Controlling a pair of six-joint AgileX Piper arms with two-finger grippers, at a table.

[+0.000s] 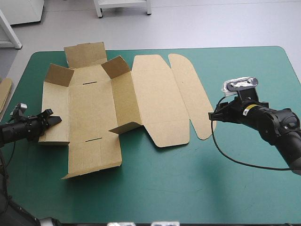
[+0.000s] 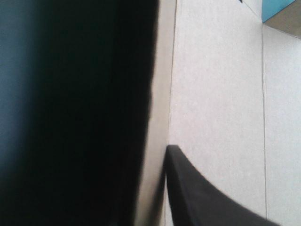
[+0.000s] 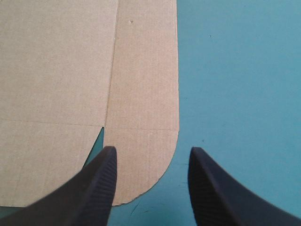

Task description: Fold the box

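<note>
The brown box [image 1: 94,108] lies at the table's left and middle as a cut sheet, partly raised. Its far flap [image 1: 84,54] and both far corner flaps stand up, and the inner long wall [image 1: 127,101] tilts upward. The lid panel [image 1: 160,99] and its rounded tuck flap [image 1: 190,92] lie flat to the right. My left gripper [image 1: 49,118] [image 2: 160,150] is closing on the outer left wall, with board [image 2: 216,94] between its fingers. My right gripper [image 1: 212,115] [image 3: 153,149] stands open over the tuck flap's near rounded corner [image 3: 141,160], one finger over board and one over the cover.
An edge of more brown board [image 1: 3,94] shows at the table's left edge. Bare teal-green cover [image 1: 188,188] stretches along the near side and to the right of the box, under my right arm.
</note>
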